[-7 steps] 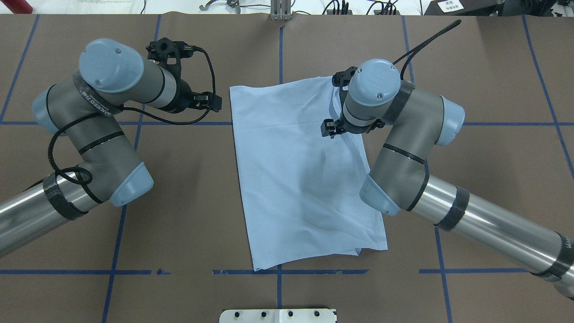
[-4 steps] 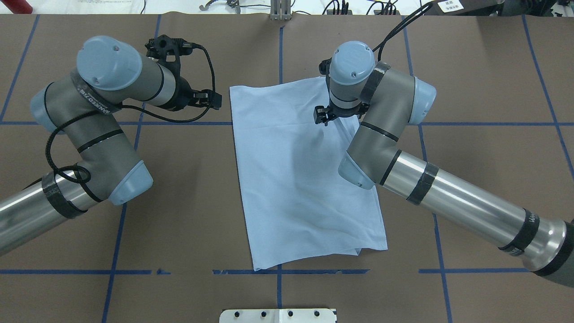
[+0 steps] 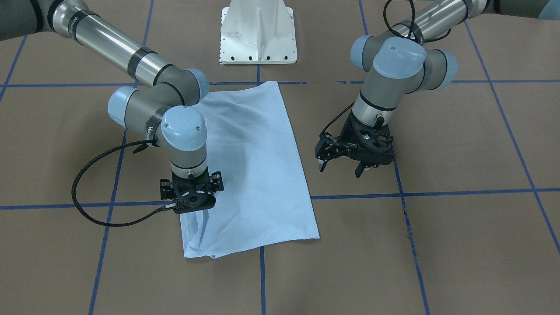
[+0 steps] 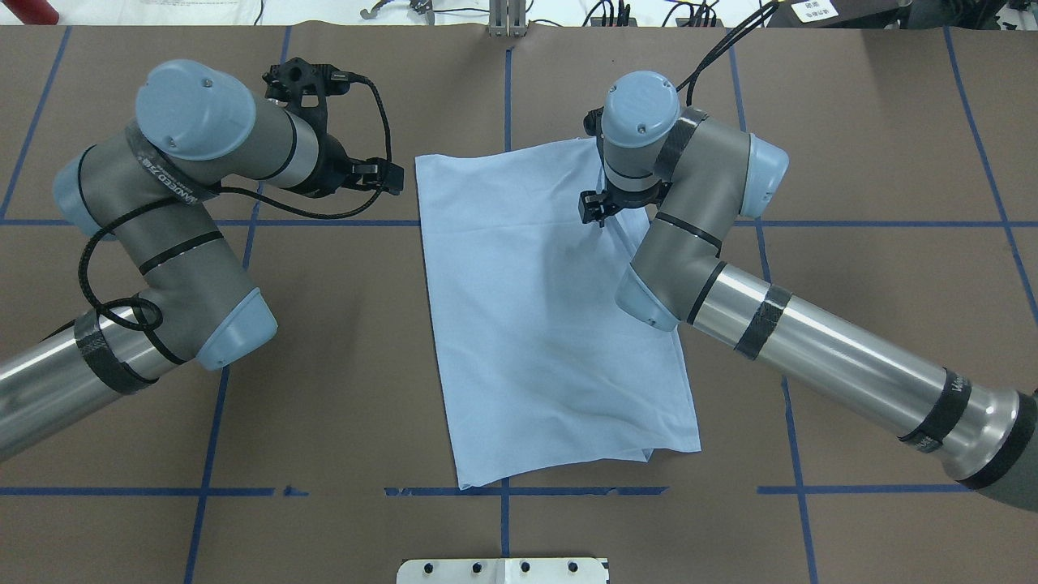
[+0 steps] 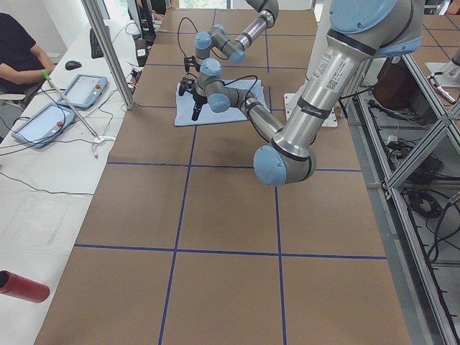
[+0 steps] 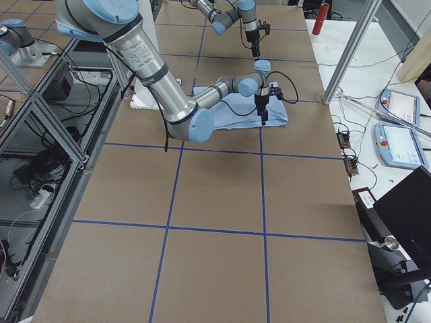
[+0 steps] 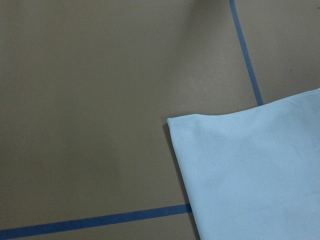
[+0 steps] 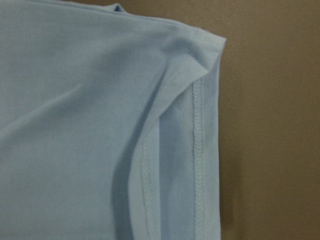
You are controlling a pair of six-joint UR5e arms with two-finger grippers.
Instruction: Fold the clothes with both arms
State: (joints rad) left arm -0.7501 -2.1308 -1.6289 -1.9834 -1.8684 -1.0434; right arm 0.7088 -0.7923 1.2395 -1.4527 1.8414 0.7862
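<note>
Since a second ago the right arm [image 4: 811,365] has carried its wrist toward the far end of the light blue T-shirt [image 4: 535,324], and its forearm now lies closer in along the shirt's right edge. The left arm [image 4: 178,259] has barely shifted, and the shirt's outline is unchanged.

The T-shirt lies flat at the middle of the table [image 4: 340,365], folded into a long rectangle turned slightly off the grid. Its near end reaches a blue tape line [image 4: 227,491], and a lower layer peeks out at the near right corner. The right wrist view shows a stitched hem folded over at one corner, with bare table beside it.

The right gripper [image 3: 194,205] points straight down over the far right corner of the shirt. Its fingers are hidden under its own body, so I cannot tell how far apart they stand or whether they pinch cloth. The left gripper [image 3: 340,170] hangs above bare table just beside the shirt's far left corner, its two fingers spread wide with nothing between them. The left wrist view shows that corner and two crossing tape lines.

A white base plate [image 3: 258,39] sits at the robot's edge of the table.
</note>
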